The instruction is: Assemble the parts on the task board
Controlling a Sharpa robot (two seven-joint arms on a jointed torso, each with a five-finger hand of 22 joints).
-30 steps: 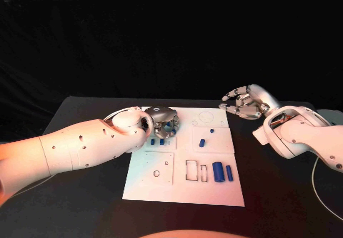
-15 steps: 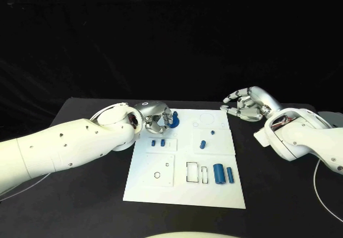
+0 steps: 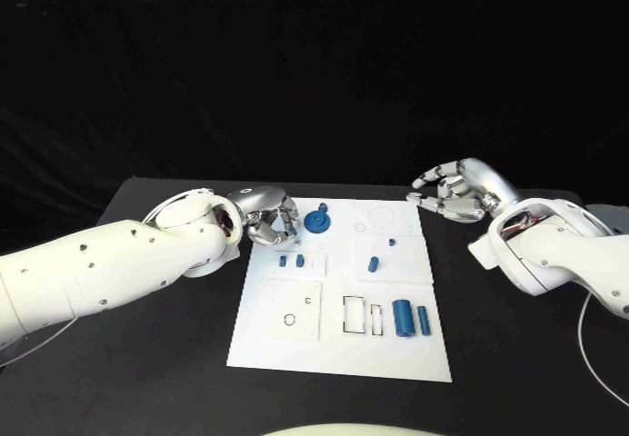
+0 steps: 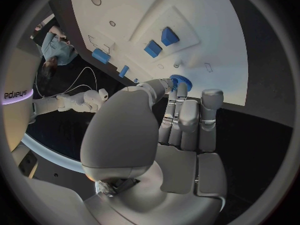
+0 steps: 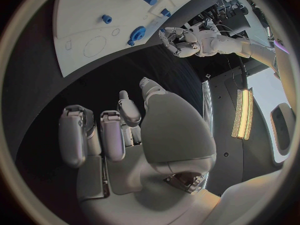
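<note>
Task board [image 3: 344, 338] lies flat in the middle of the black worktop [image 3: 144, 363], long side running away from the robot.

Left hand [image 3: 266, 216] hovers at the board's far left corner, fingers curled inward, holding a small blue gear – the left wrist view shows it at the fingertips. A larger gear sits on the board near the far left end, just off the hand on its right.

Right hand [image 3: 453, 193] is off the board, above the worktop beyond the far right corner, fingers curled loosely toward the palm with nothing in them – well apart from all parts.

Other parts on the board:
- two small blue blocks [image 3: 291, 261] side by side on the left half, nearer the robot than the gear
- small blue peg [image 3: 389, 242] and, just nearer the robot, a short blue cylinder [image 3: 373, 264] lying in the right half
- two larger blue cylinders [image 3: 410, 318] lying side by side near the right edge, closer to the robot, beside outlined rectangular slots [image 3: 361, 312]

Left half nearer the robot carries a square plate [image 3: 288, 309] with a small oval cutout. A circle outline [image 3: 379, 216] is marked near the far edge, right of the gear.
</note>
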